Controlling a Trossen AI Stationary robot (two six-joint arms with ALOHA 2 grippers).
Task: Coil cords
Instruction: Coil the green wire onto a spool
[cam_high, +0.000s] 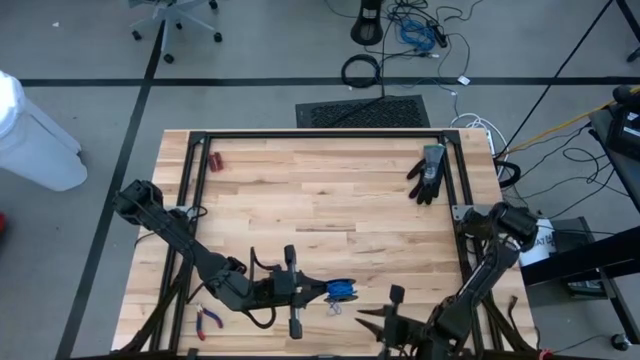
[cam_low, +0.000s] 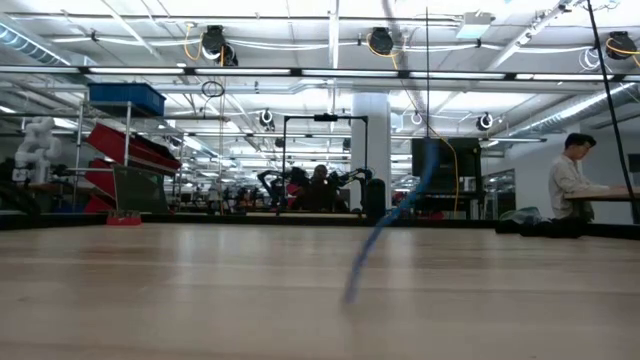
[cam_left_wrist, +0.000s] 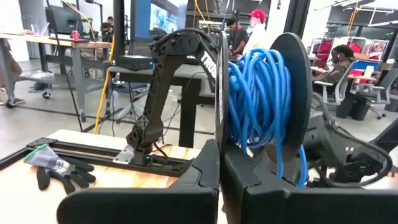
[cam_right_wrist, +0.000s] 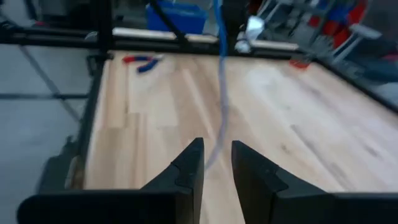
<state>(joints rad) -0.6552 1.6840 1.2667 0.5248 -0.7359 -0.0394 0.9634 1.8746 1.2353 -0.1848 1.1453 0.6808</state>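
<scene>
Left gripper (cam_high: 318, 291): placed at about 6 o'clock on the counter, close to the near edge; its fingers (cam_left_wrist: 205, 171) are pressed together, clamped on the rim of a dark spool (cam_left_wrist: 292, 93).
Cords (cam_left_wrist: 258, 102): a bright blue cable is seen wound on the spool in the left wrist view; from above the blue bundle (cam_high: 341, 290) is found at 6 o'clock, just beside the left gripper.
Loose end: a thin blue-grey strand (cam_right_wrist: 219, 93) is seen hanging down to the wood ahead of the right fingers; in the low view the same strand (cam_low: 385, 225) is shown slanting down to the counter.
Right gripper (cam_high: 396, 310): placed at about 5 o'clock, at the near edge; its fingers (cam_right_wrist: 189, 165) are held slightly apart, and nothing is clamped between them.
Pliers (cam_high: 208, 319): red-handled, laid at 7 o'clock beside the left frame rail, near the near edge.
Counter (cam_high: 320, 190): the middle boards are left bare from the grippers out to the far edge, so wide room is given there.
Frame (cam_high: 320, 134): black rails are run along the far, left and right edges.
Small red object (cam_high: 215, 160): laid at 11 o'clock, inside the far left corner.
Black glove (cam_high: 428, 172): laid at 1 o'clock, just beside the right rail, well apart from both grippers.
</scene>
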